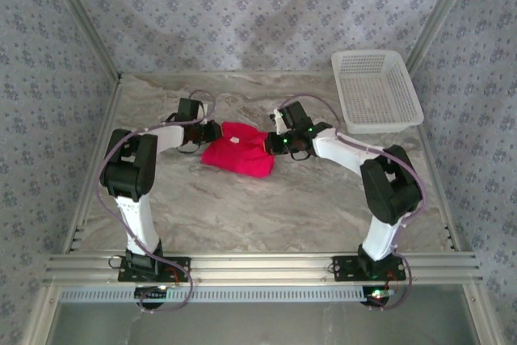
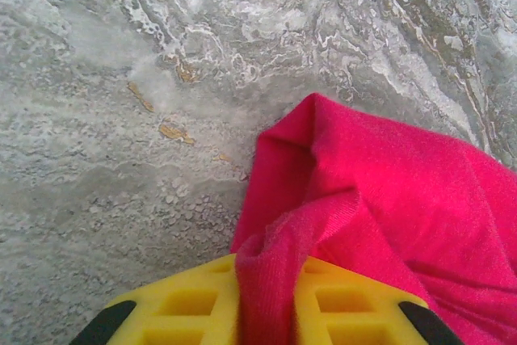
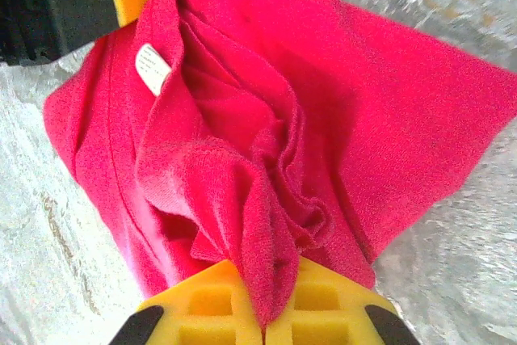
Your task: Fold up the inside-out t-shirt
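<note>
Firstly, left arm (image 1: 133,171): rises from its base far to the left of the basket and bends inward over the table.
Left gripper (image 1: 212,130): well left of the basket and nearer than it, at the shirt's left edge. In the left wrist view its yellow pads (image 2: 190,300) press on either side of a raised fold of red cloth, so it is pinching the shirt.
Table (image 1: 266,208): grey marbled top; bare surface lies to the left of the pinched fold in the left wrist view (image 2: 121,119).
Inside-out t-shirt (image 1: 238,151): bunched in a low red heap on the table, left of the basket and nearer than it, between the two grippers. Its cloth is creased and gathered (image 3: 339,103), with one smooth corner spread flat (image 2: 388,199).
White tag (image 3: 151,68): small, on the shirt's upper side, toward the end farther from the basket (image 1: 233,140).
Right gripper (image 1: 273,140): just left of the basket's near corner, at the shirt's right edge. Its pads (image 3: 202,305) are pressed together on a bunched tuft of the shirt.
Right arm (image 1: 388,187): stands nearer than the basket and reaches left.
White mesh basket (image 1: 376,90): at the table's far right corner, apart from the shirt.
</note>
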`<move>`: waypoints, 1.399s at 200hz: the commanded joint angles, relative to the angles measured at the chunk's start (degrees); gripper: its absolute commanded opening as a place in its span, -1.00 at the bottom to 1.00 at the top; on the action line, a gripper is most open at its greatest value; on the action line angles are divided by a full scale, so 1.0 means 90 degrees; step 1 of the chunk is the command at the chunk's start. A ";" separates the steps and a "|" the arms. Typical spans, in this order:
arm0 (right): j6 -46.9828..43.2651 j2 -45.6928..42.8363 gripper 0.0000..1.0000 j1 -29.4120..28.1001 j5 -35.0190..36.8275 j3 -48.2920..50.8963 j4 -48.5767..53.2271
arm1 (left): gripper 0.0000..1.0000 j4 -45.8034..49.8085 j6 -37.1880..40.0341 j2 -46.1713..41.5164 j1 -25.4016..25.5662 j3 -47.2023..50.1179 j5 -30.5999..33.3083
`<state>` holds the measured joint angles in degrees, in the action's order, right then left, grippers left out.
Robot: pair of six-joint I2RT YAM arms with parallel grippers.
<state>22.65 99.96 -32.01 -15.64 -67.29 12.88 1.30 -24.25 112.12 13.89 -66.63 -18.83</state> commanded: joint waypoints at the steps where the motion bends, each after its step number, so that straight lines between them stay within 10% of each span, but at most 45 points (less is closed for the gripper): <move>1: 0.0149 -0.0355 -1.00 0.0143 0.0707 0.0148 -0.0498 | -0.63 -0.0085 0.0038 -0.0051 0.0024 0.0044 -0.0075; 101: 0.0922 0.1783 -0.79 0.0394 0.1102 -0.1250 0.0673 | -0.45 0.0153 -0.0037 -0.0684 0.0097 0.0162 0.0480; 152: 0.0938 0.0738 0.27 0.0047 0.2236 -0.1712 0.2139 | 0.24 0.0621 -0.0050 -0.1745 0.0078 0.0226 0.1354; 176: 0.1232 0.0534 0.29 -0.0385 0.2042 -0.1521 0.1768 | 0.72 0.0701 -0.0030 -0.2493 0.0085 0.0513 0.1867; 226: 0.1852 0.1234 0.24 -0.0692 0.0273 -0.1467 -0.0180 | 0.85 0.0814 -0.0184 -0.3562 0.0119 0.1141 0.1965; 280: 0.2807 0.2618 0.17 -0.0400 0.0231 -0.1906 -0.0204 | 0.85 0.0788 -0.0335 -0.4193 0.0136 0.1842 0.1926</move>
<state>41.85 118.56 -37.39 -12.25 -83.24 12.53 7.62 -26.09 77.69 14.81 -52.18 -1.85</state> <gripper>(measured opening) 0.592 0.925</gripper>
